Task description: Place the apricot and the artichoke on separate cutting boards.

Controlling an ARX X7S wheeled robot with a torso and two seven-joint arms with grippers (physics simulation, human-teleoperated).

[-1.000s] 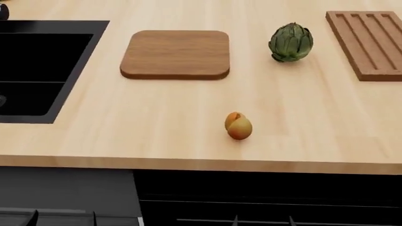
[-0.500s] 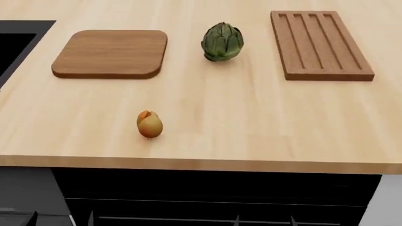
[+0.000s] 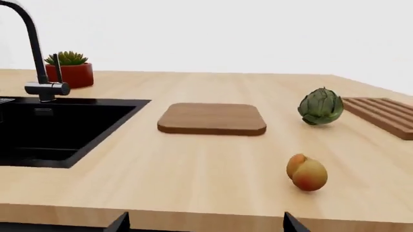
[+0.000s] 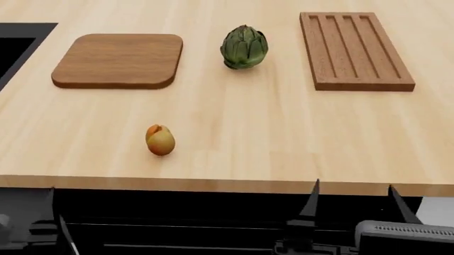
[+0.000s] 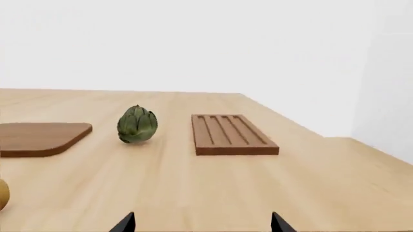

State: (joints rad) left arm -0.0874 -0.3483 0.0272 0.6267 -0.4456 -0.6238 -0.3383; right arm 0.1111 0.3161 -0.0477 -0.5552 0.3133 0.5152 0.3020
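Note:
The apricot [image 4: 160, 139] lies on the wooden counter near its front edge; it also shows in the left wrist view [image 3: 306, 173]. The artichoke [image 4: 244, 47] stands further back, between the smooth rounded cutting board [image 4: 117, 60] and the grooved rectangular cutting board [image 4: 354, 50]. Both boards are bare. My right gripper [image 4: 353, 194] is open and empty, below the counter's front edge and in front of the grooved board; the artichoke [image 5: 137, 124] lies ahead of it. My left gripper [image 3: 205, 223] is open and empty, also low at the counter's front edge, with the apricot ahead of it.
A black sink [image 3: 58, 130] with a black faucet [image 3: 38, 58] is set into the counter left of the smooth board. A potted succulent [image 3: 69, 70] stands behind the sink. The counter's front edge [image 4: 212, 183] runs just ahead of both grippers.
The head view has shifted right, so everything slid left in it and the sink is almost out of view. The right gripper's fingertips have risen into view. The objects have not moved.

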